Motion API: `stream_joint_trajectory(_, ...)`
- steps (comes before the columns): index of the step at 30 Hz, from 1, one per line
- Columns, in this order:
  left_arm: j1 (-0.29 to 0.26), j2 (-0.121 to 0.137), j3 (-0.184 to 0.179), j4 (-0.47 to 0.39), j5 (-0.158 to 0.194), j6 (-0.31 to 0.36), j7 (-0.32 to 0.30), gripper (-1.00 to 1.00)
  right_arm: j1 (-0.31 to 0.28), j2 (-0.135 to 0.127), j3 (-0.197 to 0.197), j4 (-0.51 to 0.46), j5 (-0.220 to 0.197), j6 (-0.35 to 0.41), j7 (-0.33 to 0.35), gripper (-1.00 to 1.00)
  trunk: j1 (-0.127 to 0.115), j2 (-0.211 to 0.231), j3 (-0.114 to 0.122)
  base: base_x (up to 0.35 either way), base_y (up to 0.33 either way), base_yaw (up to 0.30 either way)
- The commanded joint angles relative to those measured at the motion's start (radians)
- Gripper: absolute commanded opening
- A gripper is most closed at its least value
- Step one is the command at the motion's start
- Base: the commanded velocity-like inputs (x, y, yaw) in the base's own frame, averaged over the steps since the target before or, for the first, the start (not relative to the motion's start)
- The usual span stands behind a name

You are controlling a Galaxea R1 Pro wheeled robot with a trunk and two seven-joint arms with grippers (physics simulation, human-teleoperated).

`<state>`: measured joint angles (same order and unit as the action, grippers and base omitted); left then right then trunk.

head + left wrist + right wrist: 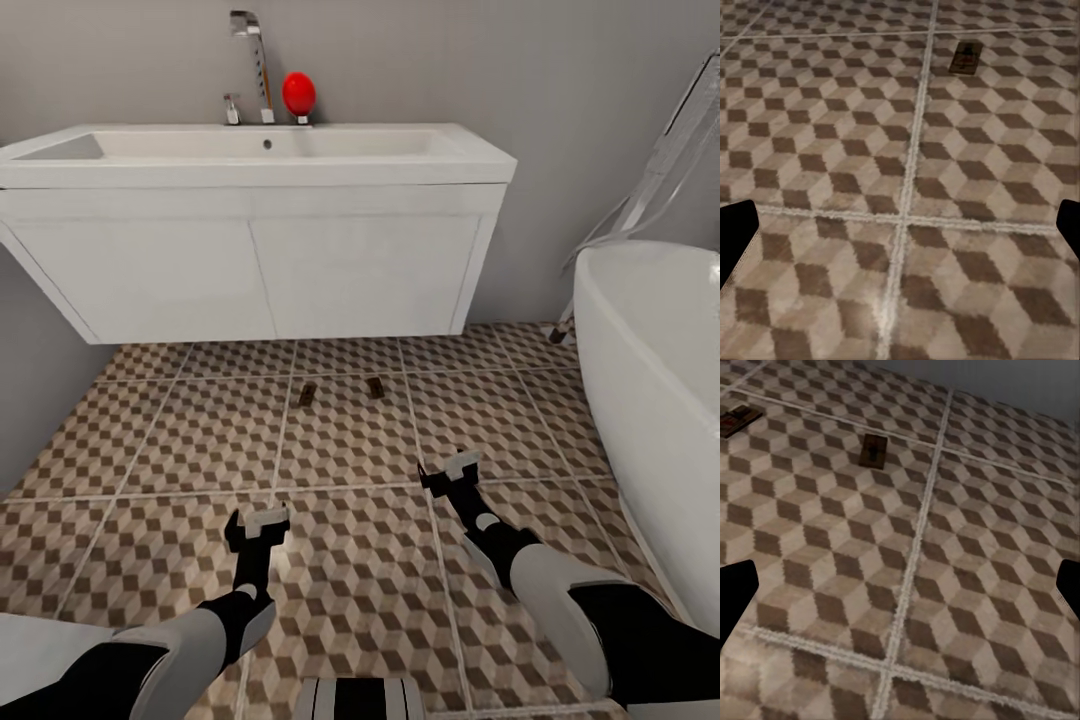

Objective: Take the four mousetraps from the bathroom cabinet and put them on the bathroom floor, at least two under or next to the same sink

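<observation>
- Bathroom floor point(350, 560): cube-patterned tiles in brown, beige and cream run ahead of you to the grey wall.
- Bathroom sink point(260, 160): a white basin on a boxy white vanity with a chrome tap point(250, 60); a red ball point(299, 93) rests on its back rim.
- Mousetraps: two lie flat on the floor just before the vanity, the left trap point(307, 394) and the right trap point(375, 387), near each other but apart.
- Left gripper point(258, 530): your fingers are spread, grasping nothing, above bare tile.
- Right gripper point(450, 477): likewise released and empty.
- Bathtub point(650, 370): white, at your right.
</observation>
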<state>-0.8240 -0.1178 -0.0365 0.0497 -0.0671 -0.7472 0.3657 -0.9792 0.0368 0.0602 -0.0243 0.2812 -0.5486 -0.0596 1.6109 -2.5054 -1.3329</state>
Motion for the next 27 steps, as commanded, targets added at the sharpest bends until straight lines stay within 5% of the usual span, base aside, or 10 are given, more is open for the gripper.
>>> stream_joint_trajectory(1,-0.001,0.0,-0.003,0.008,-0.007,-0.009,0.01,1.0,0.002,0.0,0.006,0.001,0.003,-0.002,-0.006,1.0,-0.001,0.0,0.005,0.0,0.0,0.0)
stream_joint_trajectory(27,0.053,0.019,-0.002,0.025,-0.007,-0.037,0.01,1.0,0.066,0.001,0.006,0.001,0.001,-0.002,-0.006,1.0,-0.022,0.026,0.146,0.0,0.0,0.0)
